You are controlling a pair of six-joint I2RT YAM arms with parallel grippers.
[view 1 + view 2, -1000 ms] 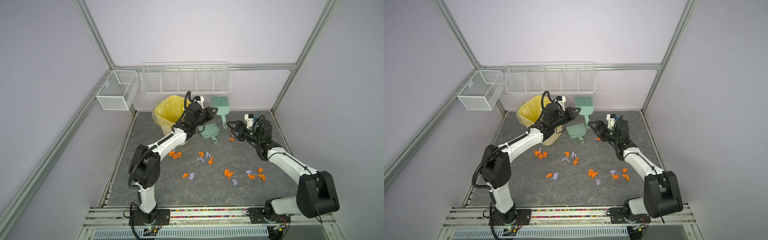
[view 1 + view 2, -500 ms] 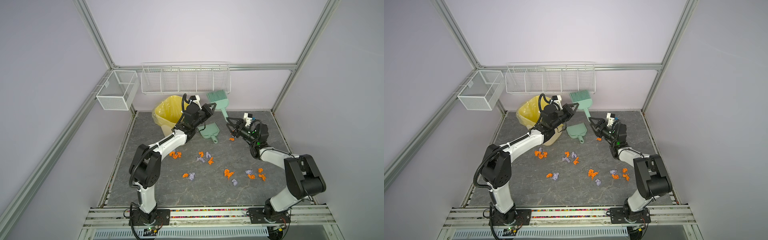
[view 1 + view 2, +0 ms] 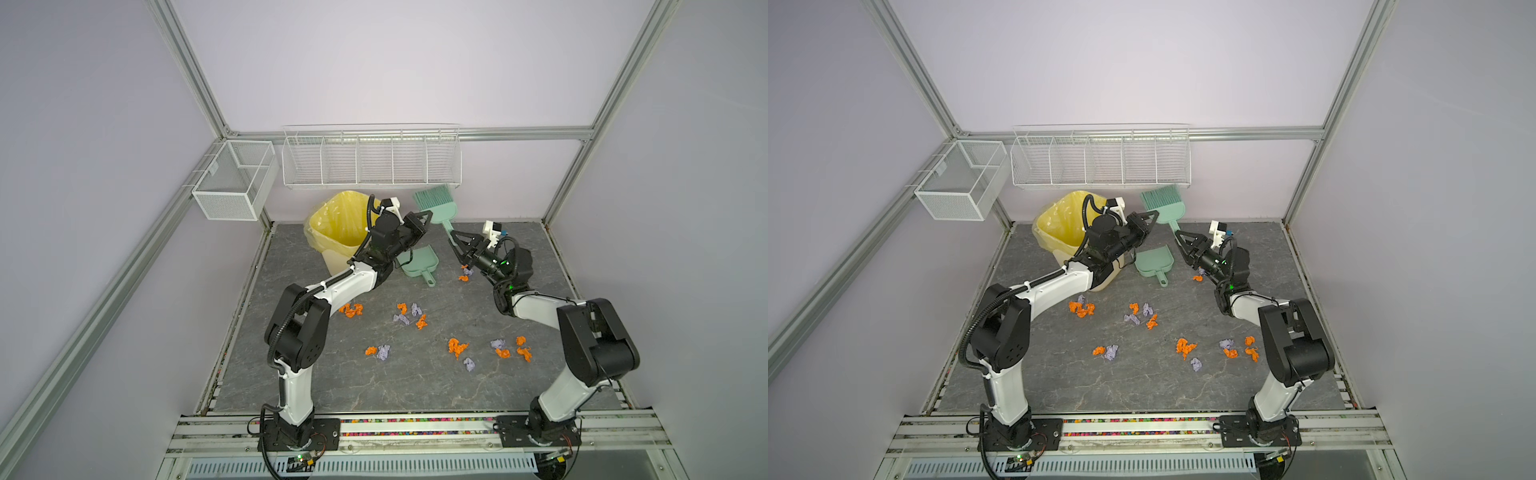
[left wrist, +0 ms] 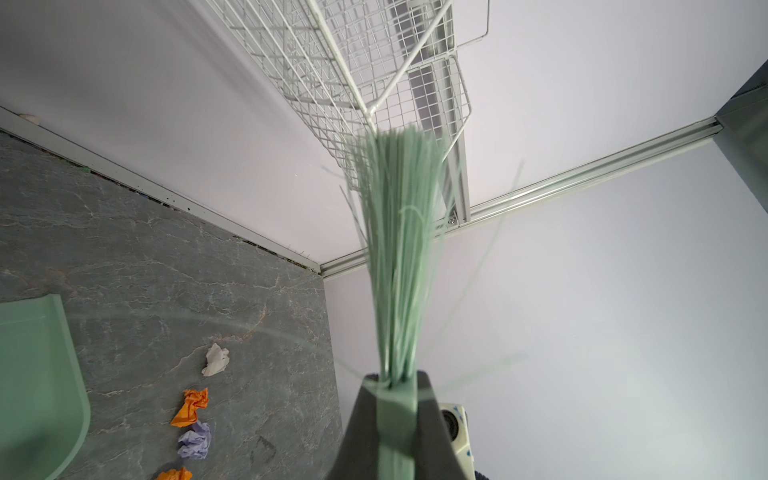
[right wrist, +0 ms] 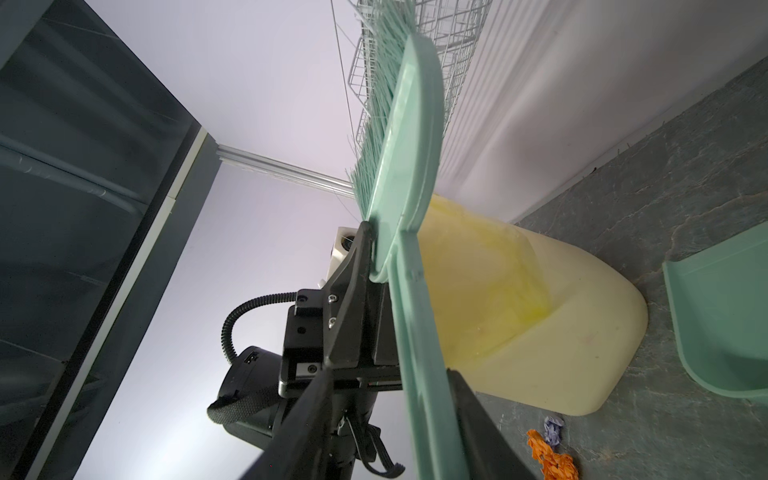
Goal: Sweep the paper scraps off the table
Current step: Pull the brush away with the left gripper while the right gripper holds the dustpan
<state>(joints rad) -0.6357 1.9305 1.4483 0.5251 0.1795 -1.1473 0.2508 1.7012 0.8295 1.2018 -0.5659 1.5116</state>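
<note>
All of the small crumpled paper scraps (image 3: pixel 456 347), orange and pale lavender, lie on the dark grey marble-veined table (image 3: pixel 374 386). None shows in the pan or the bin, so I judge that the sweeping is not yet begun.

Nearest the arm bases the table is bare and gives free room. Next comes a loose row of scraps, then a second group in the middle. A few more lie below the right gripper (image 3: pixel 455 239).

Behind them the mint-green plastic dustpan (image 3: pixel 417 264) lies flat and empty, just beside the cream bin with a yellow bag (image 3: pixel 328 249).

Above these, off the table, the left gripper (image 3: pixel 428 215) is clamped on the mint-green plastic brush (image 3: pixel 436 201) at the base of its head, bristles upward. The right gripper stands around the handle with jaws half-wide. In the right wrist view a gap shows at one side, so it does not grip yet.

The bristles are very near the white wire shelf basket (image 3: pixel 370 166) on the back wall, so I think there is little room upward.
</note>
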